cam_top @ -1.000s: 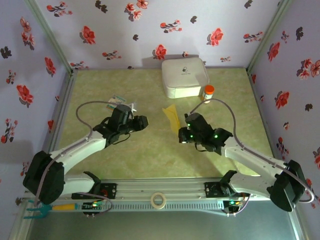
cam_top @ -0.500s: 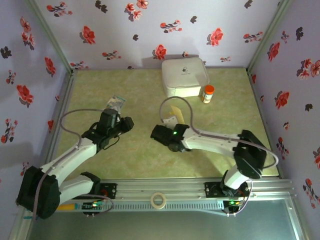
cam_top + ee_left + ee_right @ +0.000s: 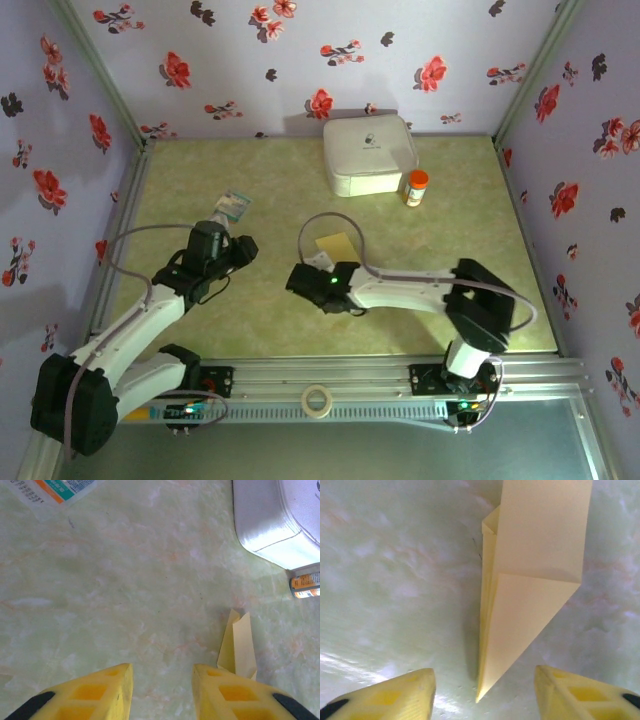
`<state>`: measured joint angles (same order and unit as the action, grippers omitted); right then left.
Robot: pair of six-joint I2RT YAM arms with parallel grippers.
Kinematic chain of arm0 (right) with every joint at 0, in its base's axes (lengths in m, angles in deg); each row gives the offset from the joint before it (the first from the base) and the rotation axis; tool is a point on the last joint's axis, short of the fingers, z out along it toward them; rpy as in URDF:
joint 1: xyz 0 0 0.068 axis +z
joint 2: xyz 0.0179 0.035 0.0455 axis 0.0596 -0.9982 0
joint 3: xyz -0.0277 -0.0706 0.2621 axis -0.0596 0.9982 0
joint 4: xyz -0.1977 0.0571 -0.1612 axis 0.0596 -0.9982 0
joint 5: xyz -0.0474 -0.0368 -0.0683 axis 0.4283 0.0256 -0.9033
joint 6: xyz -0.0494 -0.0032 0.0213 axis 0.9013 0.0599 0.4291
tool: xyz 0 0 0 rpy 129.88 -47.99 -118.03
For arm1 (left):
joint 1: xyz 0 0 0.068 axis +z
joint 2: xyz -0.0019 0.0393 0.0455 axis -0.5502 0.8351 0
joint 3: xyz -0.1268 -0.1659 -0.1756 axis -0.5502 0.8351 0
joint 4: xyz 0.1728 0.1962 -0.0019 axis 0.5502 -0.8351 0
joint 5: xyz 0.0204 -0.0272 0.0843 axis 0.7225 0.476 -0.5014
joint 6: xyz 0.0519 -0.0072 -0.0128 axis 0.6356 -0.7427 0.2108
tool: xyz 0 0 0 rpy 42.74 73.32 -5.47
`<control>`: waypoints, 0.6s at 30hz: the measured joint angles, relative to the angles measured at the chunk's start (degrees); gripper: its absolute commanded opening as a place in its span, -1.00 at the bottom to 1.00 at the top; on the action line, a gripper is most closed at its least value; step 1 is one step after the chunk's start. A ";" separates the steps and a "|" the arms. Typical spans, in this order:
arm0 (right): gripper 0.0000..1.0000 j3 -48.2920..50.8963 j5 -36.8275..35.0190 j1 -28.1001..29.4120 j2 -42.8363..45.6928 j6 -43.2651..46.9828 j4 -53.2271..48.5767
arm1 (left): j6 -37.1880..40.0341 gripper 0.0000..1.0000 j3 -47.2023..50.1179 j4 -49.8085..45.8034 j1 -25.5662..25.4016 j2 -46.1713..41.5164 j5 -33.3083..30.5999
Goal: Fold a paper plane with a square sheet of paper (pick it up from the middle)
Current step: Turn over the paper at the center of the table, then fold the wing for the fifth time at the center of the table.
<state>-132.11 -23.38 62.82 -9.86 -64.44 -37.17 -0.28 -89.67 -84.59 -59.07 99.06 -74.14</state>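
The right fingers, pinched shut a second ago, have swung left across the counter and now stand spread. The plane lies flat just ahead of them near frame centre, nose toward the wrist, apparently let go after a crease. The left fingers hover apart and empty at centre left, clear of the work.
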 measured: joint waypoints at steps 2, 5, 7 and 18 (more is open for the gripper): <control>0.07 4.02 5.81 -3.82 6.14 -0.94 4.92 | 0.04 -0.35 0.00 0.09 0.00 0.26 0.94; -0.28 11.13 14.19 -12.07 12.96 -4.31 13.22 | 0.20 -0.48 0.00 0.39 0.04 1.86 2.84; -0.55 15.37 19.34 -17.97 13.92 -7.82 18.29 | 0.24 -0.57 0.00 0.85 0.07 3.23 4.37; -0.89 20.70 40.15 -27.30 2.71 -17.55 35.45 | -0.22 -0.70 -0.02 5.22 0.09 10.40 12.22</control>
<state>-111.41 16.77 35.52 -7.15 -81.99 -1.72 -0.49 -89.70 -79.36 -58.98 109.46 -61.92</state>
